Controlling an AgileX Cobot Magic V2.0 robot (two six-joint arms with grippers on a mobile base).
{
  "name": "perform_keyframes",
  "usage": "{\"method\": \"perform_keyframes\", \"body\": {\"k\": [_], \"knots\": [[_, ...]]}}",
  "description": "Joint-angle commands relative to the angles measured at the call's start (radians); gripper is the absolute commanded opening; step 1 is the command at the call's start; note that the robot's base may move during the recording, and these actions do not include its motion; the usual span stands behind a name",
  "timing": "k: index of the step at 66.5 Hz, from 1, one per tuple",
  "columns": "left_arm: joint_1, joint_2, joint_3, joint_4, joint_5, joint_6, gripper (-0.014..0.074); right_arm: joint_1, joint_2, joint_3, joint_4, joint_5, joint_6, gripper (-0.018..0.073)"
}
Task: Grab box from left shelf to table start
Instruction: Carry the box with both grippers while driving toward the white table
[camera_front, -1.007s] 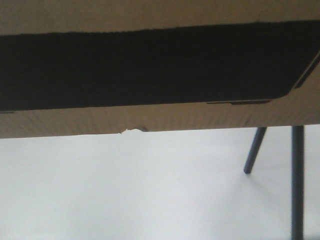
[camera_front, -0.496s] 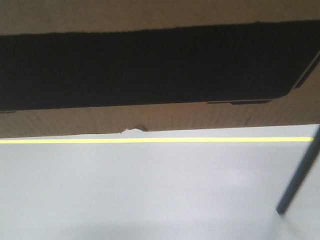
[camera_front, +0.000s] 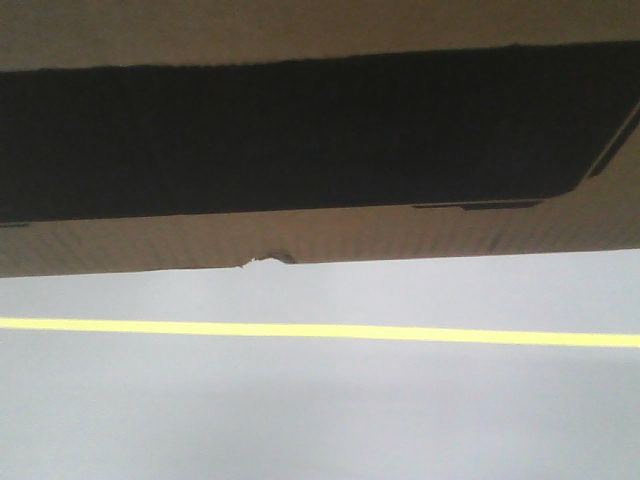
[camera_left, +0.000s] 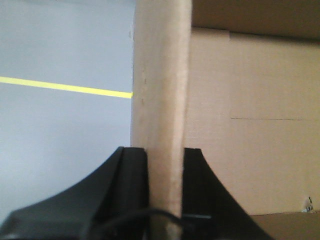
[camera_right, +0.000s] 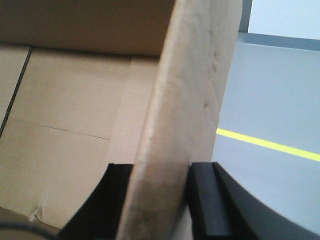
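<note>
Your left claw (camera_left: 165, 156) and right claw (camera_right: 159, 170) each clamp a wall of the box (camera_front: 300, 238), above grey floor (camera_front: 320, 420).

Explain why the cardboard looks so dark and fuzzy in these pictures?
Front view: the box sits close to the lens, dim against the brighter grey floor. Left wrist view: the box wall between the left fingers is soft, out of focus. Right wrist view: the same blur on the wall.

No legible text; black panel (camera_front: 300, 135) on box (camera_front: 320, 235) shows no readable lettering.
</note>
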Motion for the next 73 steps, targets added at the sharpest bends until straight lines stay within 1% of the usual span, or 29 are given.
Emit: {"method": "perform_keyframes", "body": {"k": [1,73], "knots": [[-0.013,0.011,-0.037,-0.112,-0.184,-0.018,-0.0099,0.007,0.007,-0.033,0.044,-0.139,-0.012,0.0058],[-0.013,0.012,-0.037,-0.112,-0.184,-0.018,-0.0099,0.007,0.010,-0.033,0.044,-0.139,-0.012,0.0058]]}}
